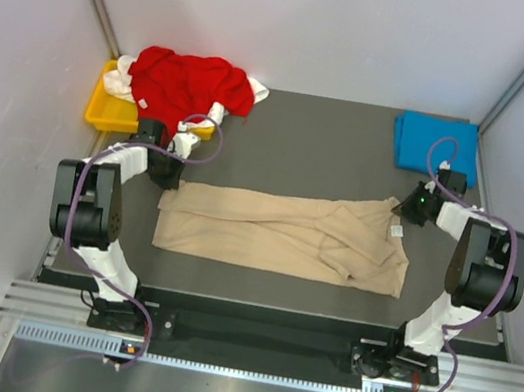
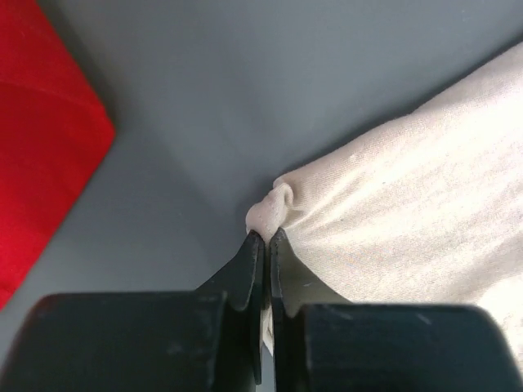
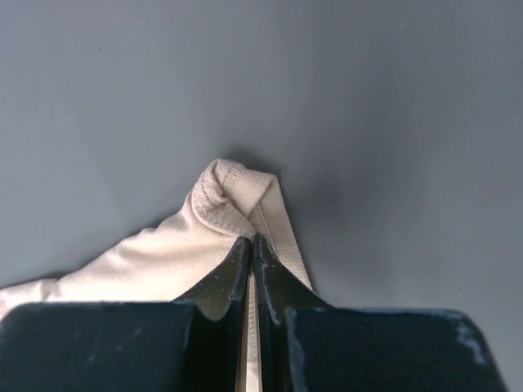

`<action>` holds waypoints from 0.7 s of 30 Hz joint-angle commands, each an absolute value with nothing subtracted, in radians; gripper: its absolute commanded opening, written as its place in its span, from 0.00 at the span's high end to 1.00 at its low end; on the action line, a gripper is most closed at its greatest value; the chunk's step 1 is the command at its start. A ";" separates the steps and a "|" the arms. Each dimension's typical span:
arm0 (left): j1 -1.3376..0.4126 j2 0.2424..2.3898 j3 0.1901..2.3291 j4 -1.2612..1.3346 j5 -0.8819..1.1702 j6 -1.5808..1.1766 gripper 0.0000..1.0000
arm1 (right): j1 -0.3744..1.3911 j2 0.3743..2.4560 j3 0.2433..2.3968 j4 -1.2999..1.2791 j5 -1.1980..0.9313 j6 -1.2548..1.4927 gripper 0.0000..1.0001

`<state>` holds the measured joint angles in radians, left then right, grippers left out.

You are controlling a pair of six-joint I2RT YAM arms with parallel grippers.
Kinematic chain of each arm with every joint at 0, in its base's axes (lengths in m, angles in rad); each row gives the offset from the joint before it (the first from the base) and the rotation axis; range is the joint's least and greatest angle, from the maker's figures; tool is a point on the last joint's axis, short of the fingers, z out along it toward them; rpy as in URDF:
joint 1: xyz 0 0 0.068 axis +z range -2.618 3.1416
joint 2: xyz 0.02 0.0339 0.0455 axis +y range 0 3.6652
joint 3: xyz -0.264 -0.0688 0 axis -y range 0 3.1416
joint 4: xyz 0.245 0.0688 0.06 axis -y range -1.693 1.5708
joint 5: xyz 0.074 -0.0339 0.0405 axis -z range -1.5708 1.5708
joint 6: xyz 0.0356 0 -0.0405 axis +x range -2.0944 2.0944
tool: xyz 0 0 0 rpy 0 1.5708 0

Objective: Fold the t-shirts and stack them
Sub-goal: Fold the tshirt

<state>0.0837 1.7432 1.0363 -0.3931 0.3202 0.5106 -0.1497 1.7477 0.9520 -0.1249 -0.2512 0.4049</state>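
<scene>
Beige cotton t-shirt [image 1: 286, 233] lies flat on the dark grey worktop [image 1: 322, 146], nearest the arm bases. Its long axis runs left to right, with a small label showing toward the right end.

Left tool [image 2: 267, 237] is pinched together on a bunched corner at the shirt's far left edge. Right tool [image 3: 252, 241] is clamped on a stitched, hemmed corner at the far right. One arm at each end, the cloth spanning between them.

Judgement: the next move opens both tools and lets go of the held far edge, the shirt staying where it lies. Nothing lies on the shirt.

Beyond, a bright blue folded t-shirt [image 1: 436, 143] sits far right, behind the right tool. Far left, a large red crumpled t-shirt [image 1: 189, 82] is heaped over a yellow plastic tray [image 1: 105, 109], with a white cloth shirt [image 1: 257, 89] poking out. The red heap is near the left tool but apart from it.
</scene>
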 commanded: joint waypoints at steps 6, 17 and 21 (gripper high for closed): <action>0.087 1.746 1.002 -0.397 0.195 0.535 1.00 | -0.199 1.704 0.926 -0.017 -0.258 0.387 1.00; 0.092 1.588 1.093 -0.567 0.356 0.552 0.61 | -0.177 1.611 1.012 -0.173 -0.261 0.307 0.57; 0.092 1.598 1.126 -0.529 0.360 0.515 0.57 | -0.153 1.640 1.055 -0.209 -0.192 0.275 0.48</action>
